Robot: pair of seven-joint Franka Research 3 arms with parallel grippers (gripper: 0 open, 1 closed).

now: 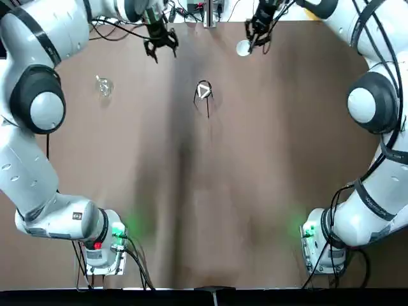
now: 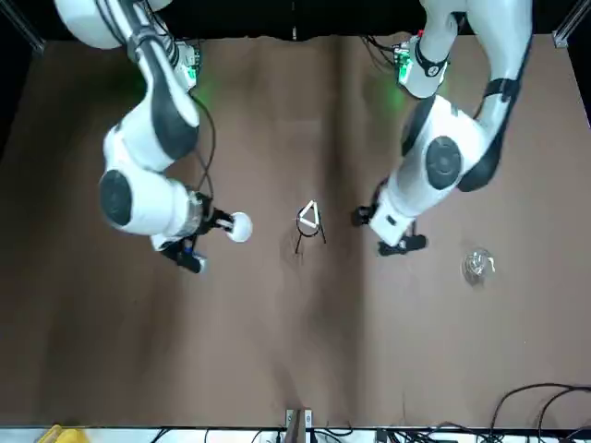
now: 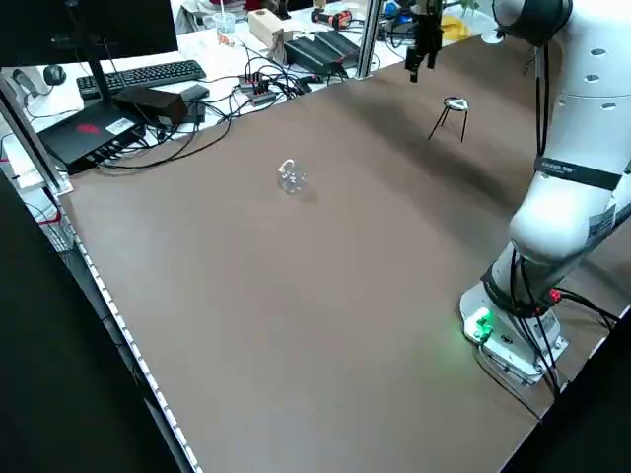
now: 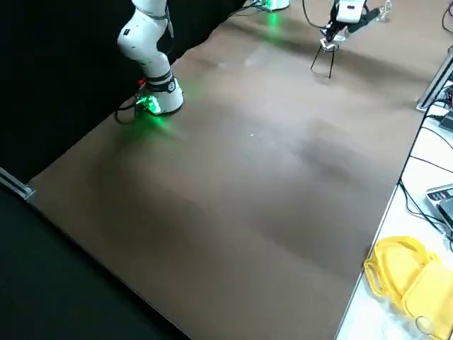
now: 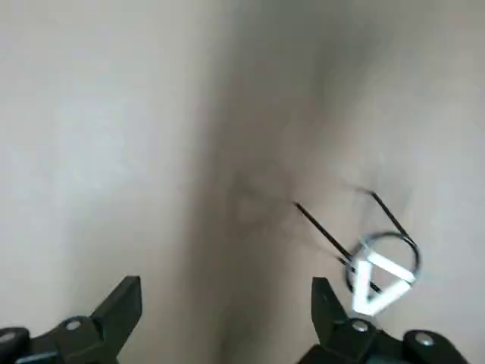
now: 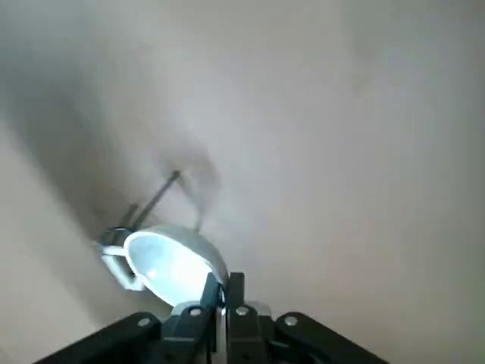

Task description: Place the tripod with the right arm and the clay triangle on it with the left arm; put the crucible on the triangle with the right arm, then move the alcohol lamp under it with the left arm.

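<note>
The right gripper (image 1: pixel 254 43) is holding the small round white crucible (image 1: pixel 243 48) by its rim, fingers closed on the thin wall, raised above the brown worktop (image 1: pixel 210 191) to the right of the thin black wire tripod (image 1: pixel 204 101), on whose ring the white clay triangle (image 1: pixel 203 92) is resting. The left gripper (image 1: pixel 160 46), fingers spread and empty, is hovering left of the tripod, well apart from the clear glass alcohol lamp (image 1: pixel 104 85). The crucible appears light, rigid, smooth and brittle, so a rim pinch risks slipping.
</note>
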